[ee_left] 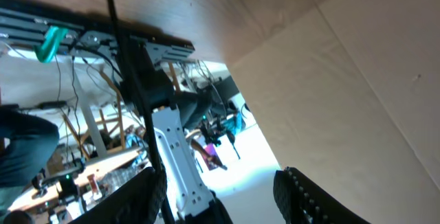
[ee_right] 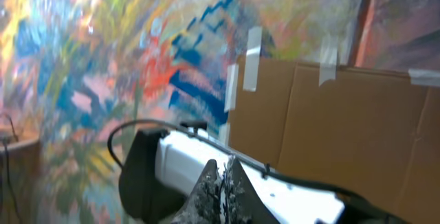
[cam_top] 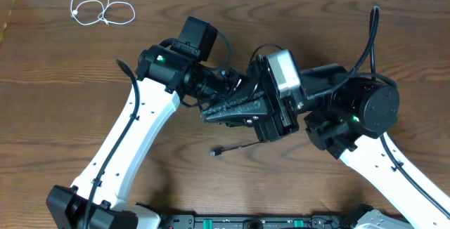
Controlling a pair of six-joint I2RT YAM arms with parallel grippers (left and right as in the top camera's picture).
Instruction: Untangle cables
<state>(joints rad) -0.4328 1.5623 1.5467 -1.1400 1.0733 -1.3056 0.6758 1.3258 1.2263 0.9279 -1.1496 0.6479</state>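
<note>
- Overhead view, upper left of frame: short white cord (cam_top: 102,10), thin, lying in loose loops on the dark brown wooden table (cam_top: 56,102). It lies alone, well apart from both arms.
- Overhead view, lower centre: thin black cord with a small plug end (cam_top: 232,149). One short stretch shows on the table just below the two wrists, which are crowded together. More of it shows as a loop above them and across the left wrist view.
- Other black cords: none visible in any view. They may be hidden beneath the arms.
- Left gripper (ee_left: 216,183), black ribbed fingers, bottom of the left wrist view: jaws part open, with the black cord seen between them, along the left finger. The camera faces the room, not the table.
- Right gripper (ee_right: 221,183), bottom centre of the right wrist view: jaws closed together. Whether a cord is pinched between them cannot be told. This camera also faces away from the table.
- Progress, as a judgement: the white cord appears to be separated out already. The black cords remain to be dealt with, and their state under the arms cannot be assessed. The task is probably part done.
</note>
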